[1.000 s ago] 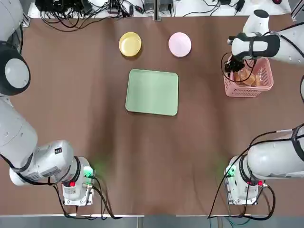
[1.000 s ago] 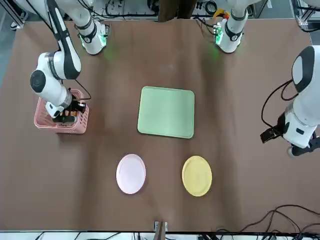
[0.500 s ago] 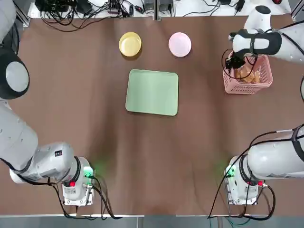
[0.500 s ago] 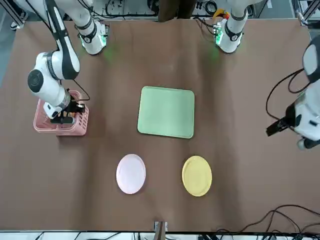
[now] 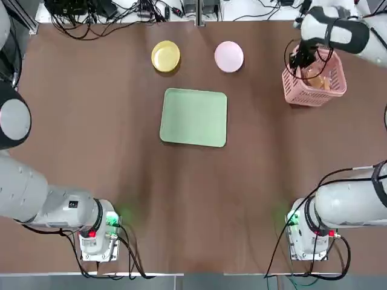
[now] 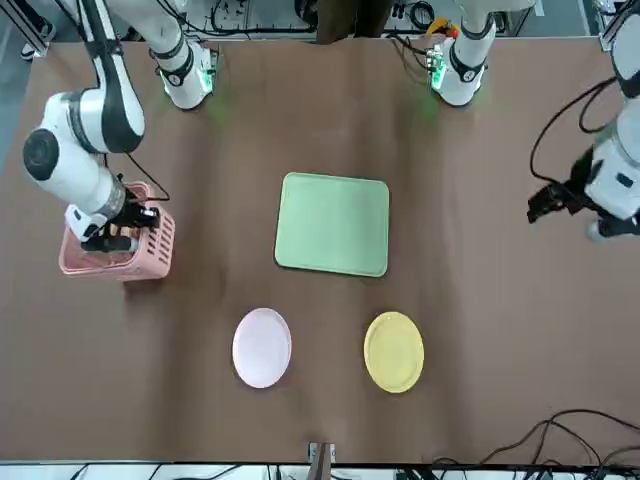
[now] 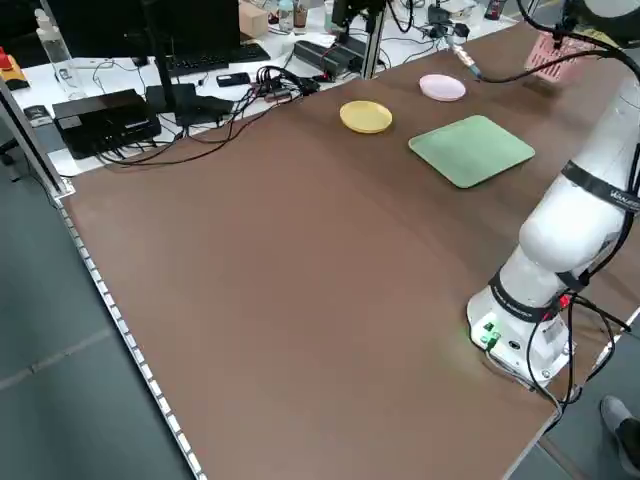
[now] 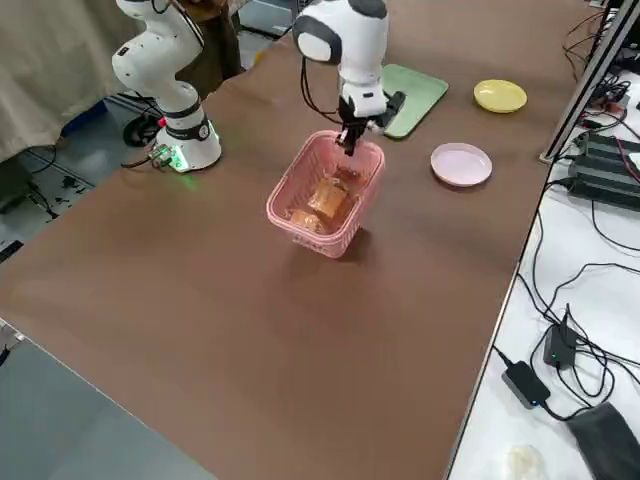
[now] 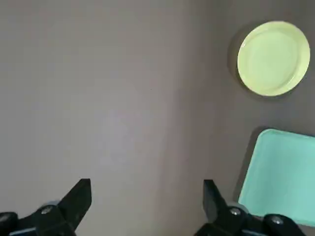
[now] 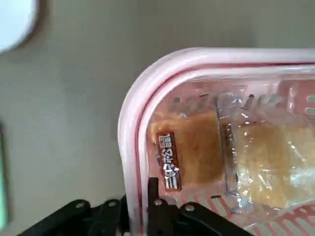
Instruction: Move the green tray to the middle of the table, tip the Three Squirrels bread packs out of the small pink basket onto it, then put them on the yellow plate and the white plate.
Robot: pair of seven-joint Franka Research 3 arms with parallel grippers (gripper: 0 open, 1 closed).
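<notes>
Matte dark brown surface (image 5: 91, 121), broad and bare between the things. Near its middle, flat on the surface, the tray (image 5: 194, 117): pale mint green, rectangular, rounded corners, low rim, smooth plastic, nothing on it. Beyond the tray's far edge, two small round dishes side by side and apart: yellow plate (image 5: 165, 55) with a raised rim, and white plate (image 5: 229, 55), faintly pink, shallower. Both bare.

Well off toward the robot's right, roughly level with the tray, the basket (image 5: 314, 78): pink plastic, rectangular, slotted lattice walls, thick rounded rim, flaring upward. Tilted, with its shadow lying beside its base on the surface. Inside, the bread packs (image 8: 322, 200): clear crinkled film over orange-brown bread pieces, lying against each other on the basket floor; exact count hard to tell. Red printed label visible on one pack in the right wrist view.

Right hand (image 8: 350, 137) clamped shut on the basket rim at the end nearest the tray, one finger inside the wall, one outside, pointing down.

Left hand (image 9: 145, 204) spread open, empty, hanging above bare surface at the robot's left, well apart from everything; yellow plate and a corner of the tray visible beyond its black fingers (image 9: 78, 196).
</notes>
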